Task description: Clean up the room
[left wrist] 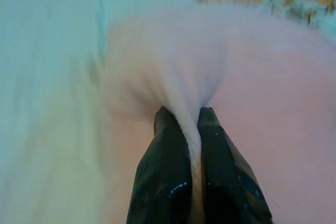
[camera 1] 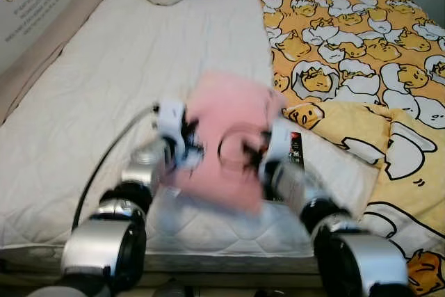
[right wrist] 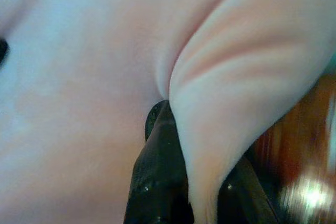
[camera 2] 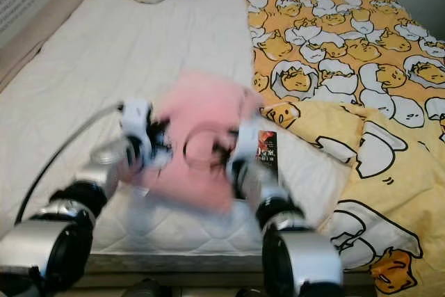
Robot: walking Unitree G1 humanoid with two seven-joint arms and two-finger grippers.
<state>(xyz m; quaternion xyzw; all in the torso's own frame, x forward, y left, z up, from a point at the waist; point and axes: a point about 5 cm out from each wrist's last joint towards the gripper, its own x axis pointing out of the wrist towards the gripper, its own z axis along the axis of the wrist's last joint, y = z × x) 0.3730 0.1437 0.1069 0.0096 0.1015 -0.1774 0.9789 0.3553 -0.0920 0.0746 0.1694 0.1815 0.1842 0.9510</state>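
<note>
The likeliest trouble, as I judge it, is the pink pillow [camera 1: 226, 140] slipping from one pinch, since each gripper holds only a thin fold and the heads views are blurred as if by motion; a sagging edge could also snag the small dark packet [camera 1: 295, 147] lying on the white mattress [camera 1: 104, 88] just right of the pillow. The left gripper [left wrist: 191, 116] is clenched on a ridge of the pillow, the fold squeezed between its fingers; the right gripper [right wrist: 176, 111] likewise grips a fold, pillow fabric draping over one finger. The pillow hangs between both grippers, above the mattress, left of the yellow duvet [camera 1: 361, 53].
</note>
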